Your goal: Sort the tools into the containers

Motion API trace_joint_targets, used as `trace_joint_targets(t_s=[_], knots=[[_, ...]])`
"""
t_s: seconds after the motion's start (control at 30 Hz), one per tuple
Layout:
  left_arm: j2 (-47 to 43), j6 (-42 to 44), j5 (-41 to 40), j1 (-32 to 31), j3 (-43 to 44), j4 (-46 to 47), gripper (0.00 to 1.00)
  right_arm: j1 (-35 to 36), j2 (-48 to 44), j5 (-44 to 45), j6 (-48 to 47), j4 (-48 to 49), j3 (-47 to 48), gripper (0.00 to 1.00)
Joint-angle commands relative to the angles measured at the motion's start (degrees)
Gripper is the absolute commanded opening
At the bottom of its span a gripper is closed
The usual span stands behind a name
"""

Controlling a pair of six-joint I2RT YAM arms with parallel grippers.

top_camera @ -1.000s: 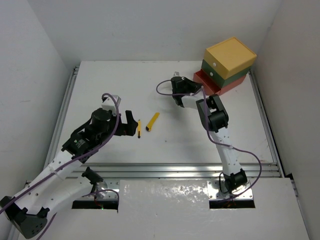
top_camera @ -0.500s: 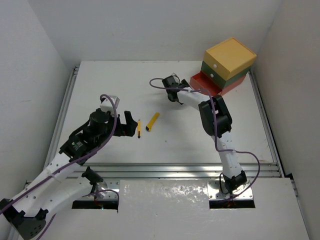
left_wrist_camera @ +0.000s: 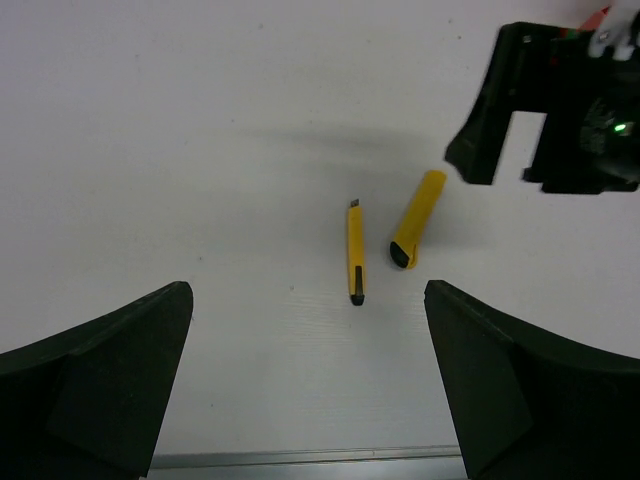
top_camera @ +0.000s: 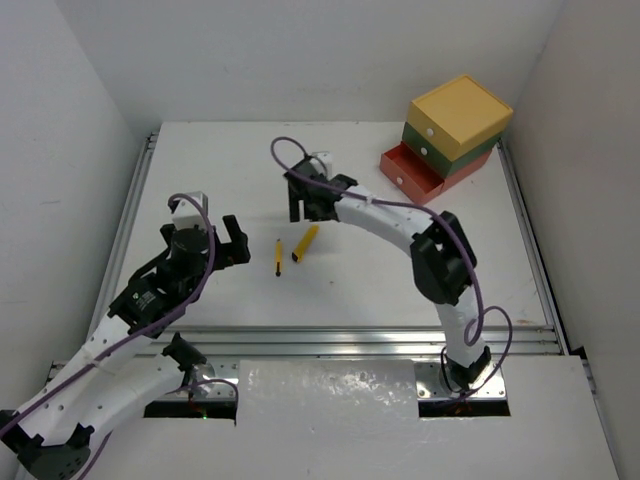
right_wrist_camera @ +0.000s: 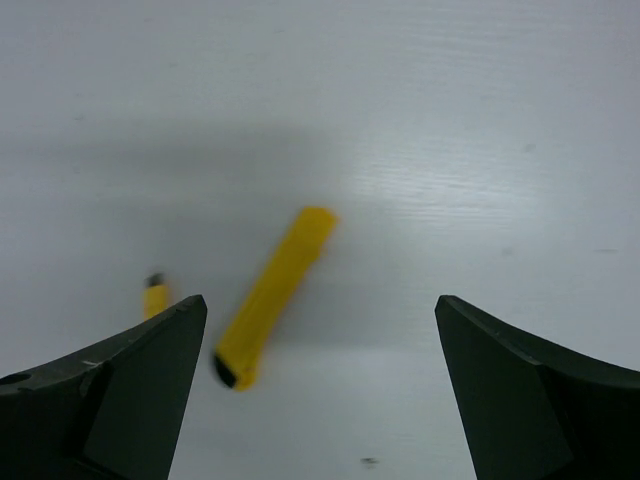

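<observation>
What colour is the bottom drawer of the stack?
The bottom drawer is red-orange, best seen in the top external view.

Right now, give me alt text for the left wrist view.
A thin yellow-black screwdriver and a flat yellow cutter lie close together, not touching, on the white table. The left end effector's open fingers frame the bottom corners; the right end effector hangs at upper right.

A thin yellow-black screwdriver (top_camera: 278, 256) and a flat yellow cutter (top_camera: 306, 243) lie apart mid-table. The stack of drawers (top_camera: 452, 135), yellow over green over red-orange, stands far right, its bottom drawer jutting out.
</observation>
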Motion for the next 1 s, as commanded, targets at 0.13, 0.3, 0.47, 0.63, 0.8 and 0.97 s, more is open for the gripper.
trace_joint_targets(t_s=[0.13, 0.3, 0.47, 0.63, 0.8, 0.97], knots=[[-0.6, -0.5, -1.6, 0.3, 2.3, 0.8, 1.00, 6.0, 11.0, 8.7, 25.2, -14.3, 11.7, 0.87], [-1.6, 0.2, -0.1, 0.3, 1.9, 1.6, 1.00, 6.3, 14.6, 4.3, 26.2, -13.0, 10.7, 0.78], [-1.8, 0.5, 0.7, 0.3, 1.9, 1.9, 1.00, 6.2, 19.5, 3.0, 25.8, -16.0, 14.0, 0.56], [-2.3, 0.7, 1.2, 0.2, 1.8, 2.1, 1.00, 4.6, 17.1, -0.5, 24.6, -11.2, 6.4, 0.36], [-2.4, 0.9, 2.2, 0.2, 1.5, 2.5, 1.00, 3.0, 10.9, -3.9, 16.4, -3.8, -2.0, 0.15], [-2.3, 1.0, 2.3, 0.2, 1.5, 2.5, 1.00, 2.1, 0.9, -2.6, -0.7, -1.8, -5.2, 0.00]])
